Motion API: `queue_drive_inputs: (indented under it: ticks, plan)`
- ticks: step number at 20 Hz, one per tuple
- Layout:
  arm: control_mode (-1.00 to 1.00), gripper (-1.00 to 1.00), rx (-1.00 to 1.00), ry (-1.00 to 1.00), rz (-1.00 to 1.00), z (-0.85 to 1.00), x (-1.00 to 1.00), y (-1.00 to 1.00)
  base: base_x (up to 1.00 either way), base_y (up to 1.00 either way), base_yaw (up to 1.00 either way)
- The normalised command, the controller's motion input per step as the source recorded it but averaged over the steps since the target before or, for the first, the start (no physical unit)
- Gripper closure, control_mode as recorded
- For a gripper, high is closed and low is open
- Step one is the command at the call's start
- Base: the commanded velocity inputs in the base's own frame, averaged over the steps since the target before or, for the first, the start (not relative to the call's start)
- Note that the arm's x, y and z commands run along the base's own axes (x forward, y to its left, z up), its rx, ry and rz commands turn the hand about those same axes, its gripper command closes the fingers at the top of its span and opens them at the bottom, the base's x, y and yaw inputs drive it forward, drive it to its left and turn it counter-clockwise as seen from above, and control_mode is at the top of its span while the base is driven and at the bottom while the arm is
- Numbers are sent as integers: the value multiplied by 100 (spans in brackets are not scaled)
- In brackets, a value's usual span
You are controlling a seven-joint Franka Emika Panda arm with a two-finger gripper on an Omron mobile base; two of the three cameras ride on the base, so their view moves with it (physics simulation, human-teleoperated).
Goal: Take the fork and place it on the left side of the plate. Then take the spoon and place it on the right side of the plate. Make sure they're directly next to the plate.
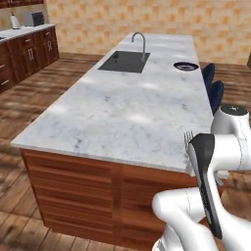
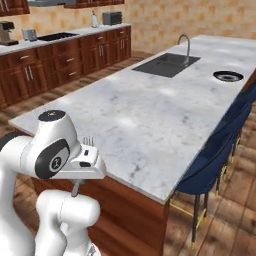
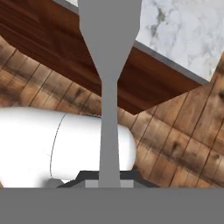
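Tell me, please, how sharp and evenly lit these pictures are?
Left base view: soft, pale patches on the marble island counter, distant plate small. Right base view: similarly soft. Hand view: the fork looms flat grey, shadeless.

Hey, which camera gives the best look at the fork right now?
The hand view: the fork runs up the middle of the picture, handle and neck large and sharp, held in the shut hand. The left and right base views show just its small tines poking up above the robot's wrist.
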Motion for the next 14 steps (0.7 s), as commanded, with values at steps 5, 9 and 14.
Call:
queue_drive_inputs:
  ticks: [5,9,14]
  plan:
    - [100,100,0,0,0,0,0,0,4,-100,0]
    - [100,100,0,0,0,0,0,0,17,-100,1]
    - [100,100,0,0,0,0,0,0,41,-100,3]
